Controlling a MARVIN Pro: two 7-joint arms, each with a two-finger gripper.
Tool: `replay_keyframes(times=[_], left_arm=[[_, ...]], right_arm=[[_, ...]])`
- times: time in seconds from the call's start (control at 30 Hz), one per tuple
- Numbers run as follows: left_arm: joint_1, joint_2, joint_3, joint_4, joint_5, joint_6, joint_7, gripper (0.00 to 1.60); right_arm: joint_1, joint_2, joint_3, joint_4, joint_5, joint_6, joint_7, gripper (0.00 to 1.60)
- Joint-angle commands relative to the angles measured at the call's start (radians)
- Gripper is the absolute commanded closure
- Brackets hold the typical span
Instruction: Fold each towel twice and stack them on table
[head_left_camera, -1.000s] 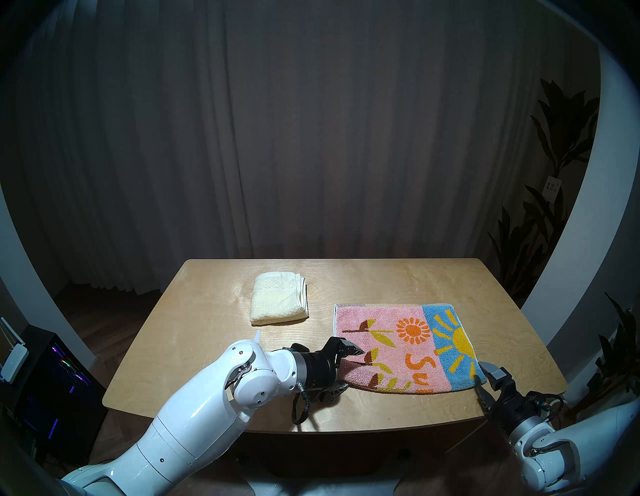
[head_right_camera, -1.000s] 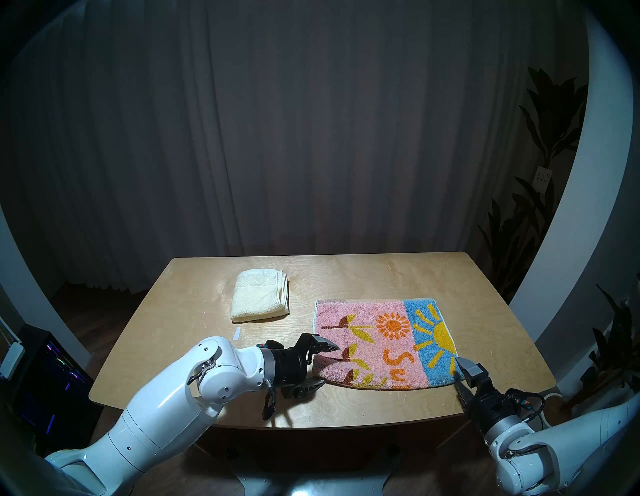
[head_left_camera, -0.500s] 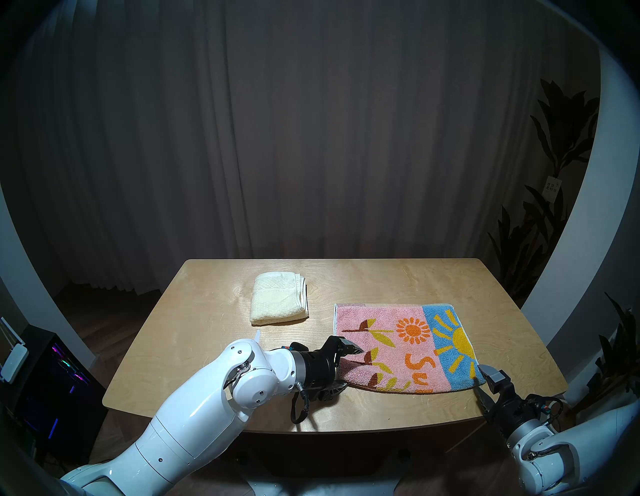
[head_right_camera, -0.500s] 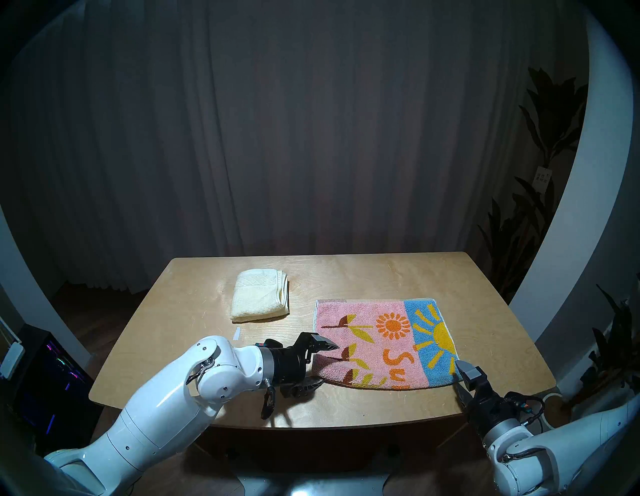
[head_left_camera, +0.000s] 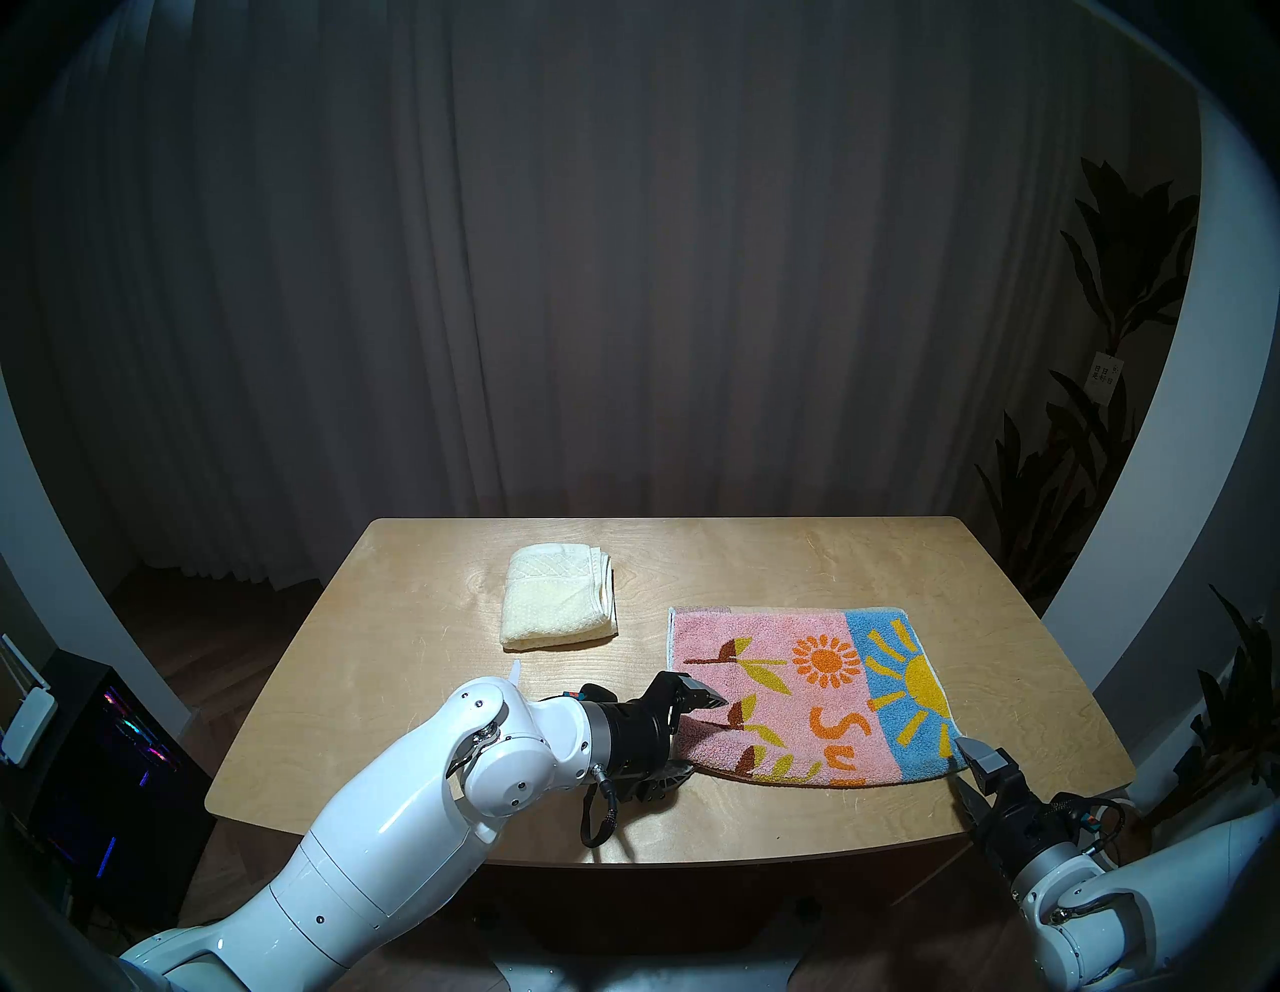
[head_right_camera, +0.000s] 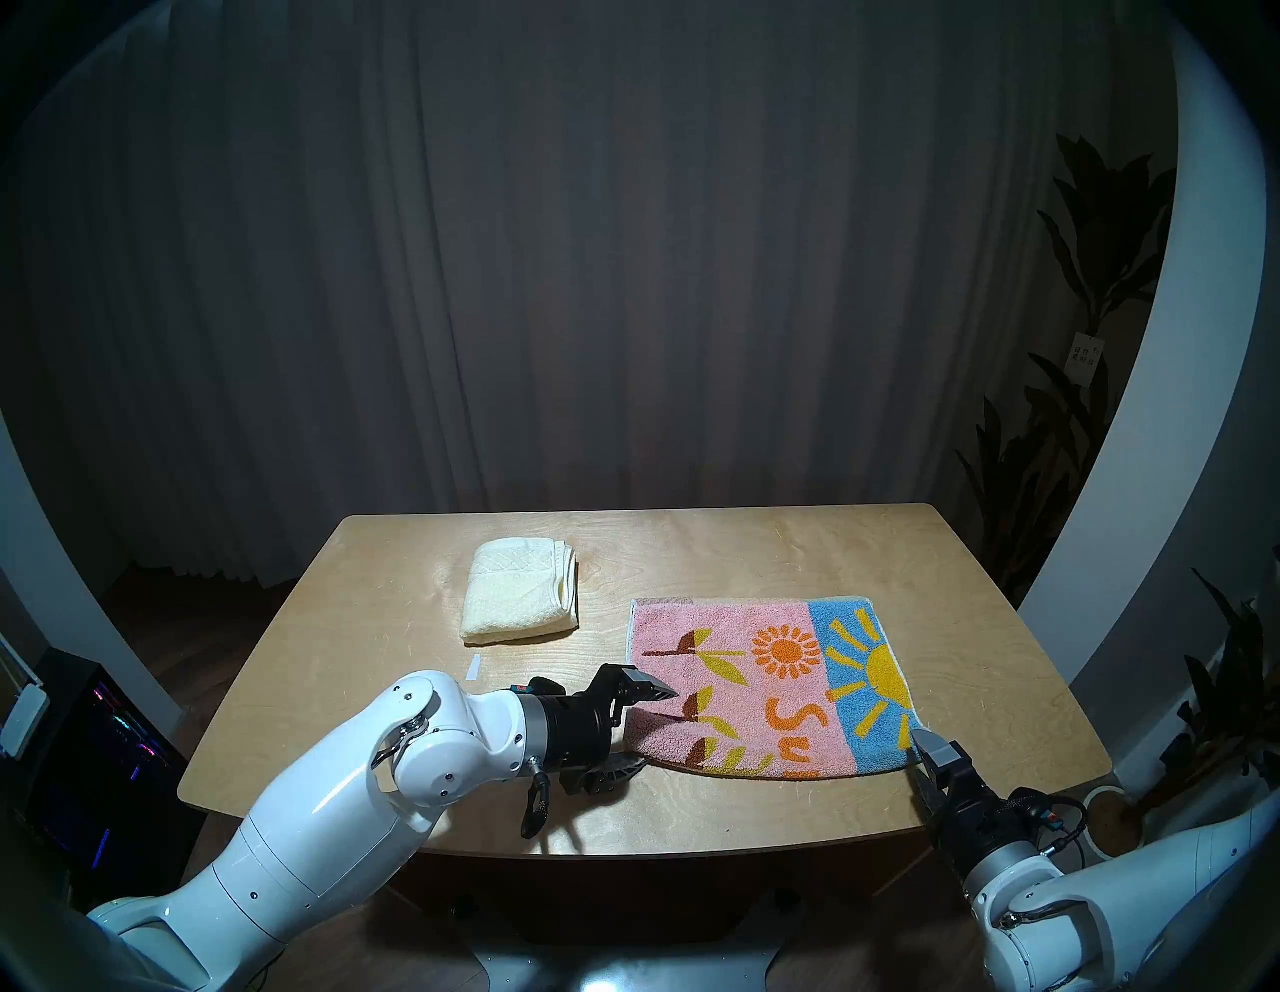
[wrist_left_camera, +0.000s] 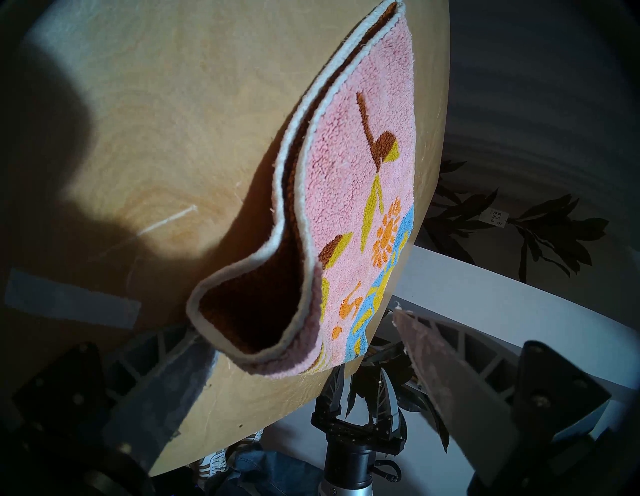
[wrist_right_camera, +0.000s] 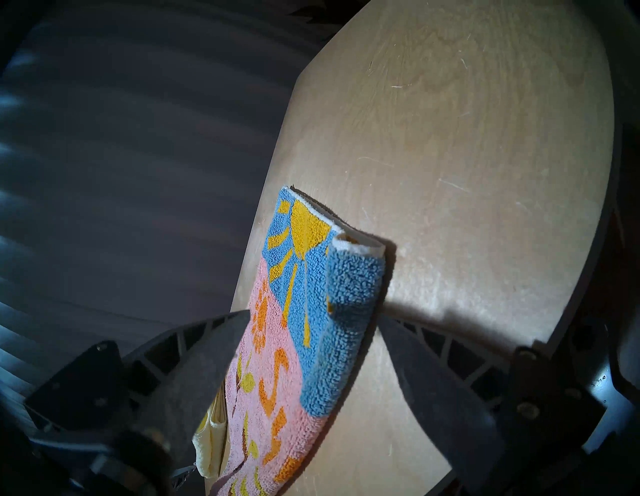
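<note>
The pink and blue towel (head_left_camera: 810, 693) lies folded in half on the right of the table (head_left_camera: 415, 693); it also shows in the other head view (head_right_camera: 769, 686). My left gripper (head_left_camera: 692, 738) is open around its near-left corner, one finger above and one under the lifted corner (wrist_left_camera: 270, 311). My right gripper (head_left_camera: 964, 765) is open around the near-right blue corner (wrist_right_camera: 349, 311), its fingers either side. The cream-yellow towel (head_left_camera: 557, 606) lies folded at the back left, apart from both grippers.
A white tape mark (head_left_camera: 514, 672) lies on the table left of my left wrist. A computer tower with coloured lights (head_left_camera: 104, 748) stands on the floor at the left. Dark plants (head_left_camera: 1108, 277) stand at the right. A curtain hangs behind.
My right gripper has shifted slightly lower, toward the table's front edge, at the blue corner. My left gripper and both towels have hardly moved.
</note>
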Motion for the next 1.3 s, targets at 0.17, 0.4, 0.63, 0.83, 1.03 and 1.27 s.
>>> replay_keyframes(times=[0.17,0.4,0.63,0.83,1.03,1.27], left_arm=[[-0.022,-0.016,0.0,-0.001,0.0,0.012,-0.004,0.0],[-0.032,-0.02,-0.006,0.008,0.002,0.016,-0.003,0.0],[-0.037,-0.022,-0.012,0.016,0.001,0.019,-0.003,0.0],[-0.04,-0.025,-0.016,0.023,0.002,0.024,-0.003,0.0],[-0.041,-0.024,-0.021,0.03,0.002,0.028,-0.003,0.0],[-0.042,-0.025,-0.026,0.035,0.002,0.034,-0.003,0.0]], right_arm=[[0.035,0.001,0.034,0.052,0.01,-0.023,-0.043,0.0],[0.06,0.001,0.054,0.039,0.01,-0.02,-0.051,0.0],[0.079,0.003,0.068,0.011,0.01,-0.021,-0.058,0.0],[0.094,0.003,0.078,-0.002,0.01,-0.026,-0.075,0.0],[0.109,0.003,0.09,-0.023,0.01,-0.033,-0.09,0.0],[0.125,0.003,0.102,-0.055,0.01,-0.05,-0.103,0.0]])
